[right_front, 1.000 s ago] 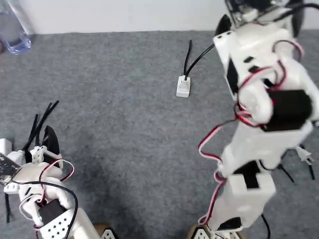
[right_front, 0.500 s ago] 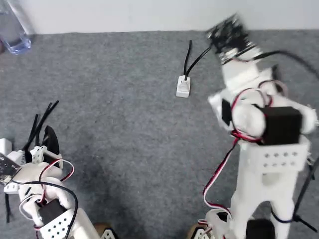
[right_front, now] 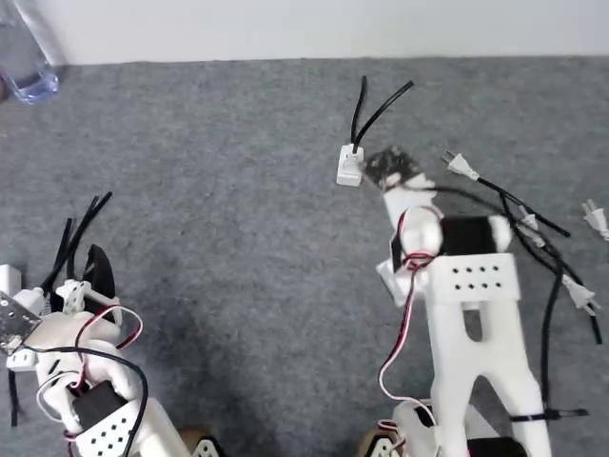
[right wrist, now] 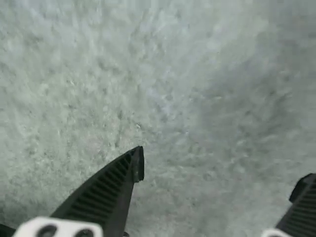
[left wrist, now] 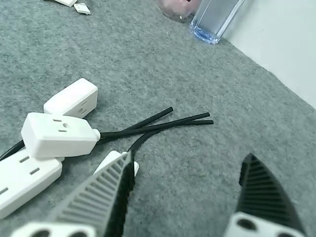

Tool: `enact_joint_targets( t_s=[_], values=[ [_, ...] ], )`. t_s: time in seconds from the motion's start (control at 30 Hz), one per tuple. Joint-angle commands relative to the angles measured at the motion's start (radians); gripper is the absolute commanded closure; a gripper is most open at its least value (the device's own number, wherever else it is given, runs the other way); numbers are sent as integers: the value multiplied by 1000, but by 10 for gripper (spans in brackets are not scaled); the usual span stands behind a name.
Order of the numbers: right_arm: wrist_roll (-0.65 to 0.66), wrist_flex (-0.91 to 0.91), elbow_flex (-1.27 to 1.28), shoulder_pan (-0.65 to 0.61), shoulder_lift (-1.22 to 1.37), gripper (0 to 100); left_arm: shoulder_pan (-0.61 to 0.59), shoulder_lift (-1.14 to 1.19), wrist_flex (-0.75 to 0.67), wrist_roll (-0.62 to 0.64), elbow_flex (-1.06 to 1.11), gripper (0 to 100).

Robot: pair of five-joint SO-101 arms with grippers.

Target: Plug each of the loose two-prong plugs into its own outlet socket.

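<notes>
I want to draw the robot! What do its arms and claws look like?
The left arm and right arm are white plastic with black motors and looping red wires. The left claw and right claw have pointed, ridged black fingers.

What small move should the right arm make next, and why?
Probably swing the right claw toward the nearest loose plug. The claw is open and empty above bare grey mat. That plug lies free nearby, with a socket close by.
</notes>
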Motion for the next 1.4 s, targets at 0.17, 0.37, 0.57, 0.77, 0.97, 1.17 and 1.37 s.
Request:
enact_joint_targets(
  t_s=[0.17, 0.37, 0.57, 0.77, 0.97, 1.17, 1.37],
  values=[
    [-11, -251, 264, 10, -28, 560, 9, -6, 2, 6, -5, 674],
    [-11, -387, 408, 7, -28, 560, 9, -6, -2, 6, -5, 674],
    [-11, -558, 548, 7, -19, 560, 0, -6, 54, -8, -7, 674],
    [-5, -622, 589, 10, -19, 560, -176, -8, 321, -192, -206, 677],
    [-5, -624, 589, 5, -19, 560, -198, -8, 463, -462, -312, 677],
    [-3, -624, 591, 8, -19, 560, -196, 0, 443, -746, -346, 677],
    [-3, -624, 592, 5, -19, 560, -193, 3, 651, -865, -509, 675]
  ],
)
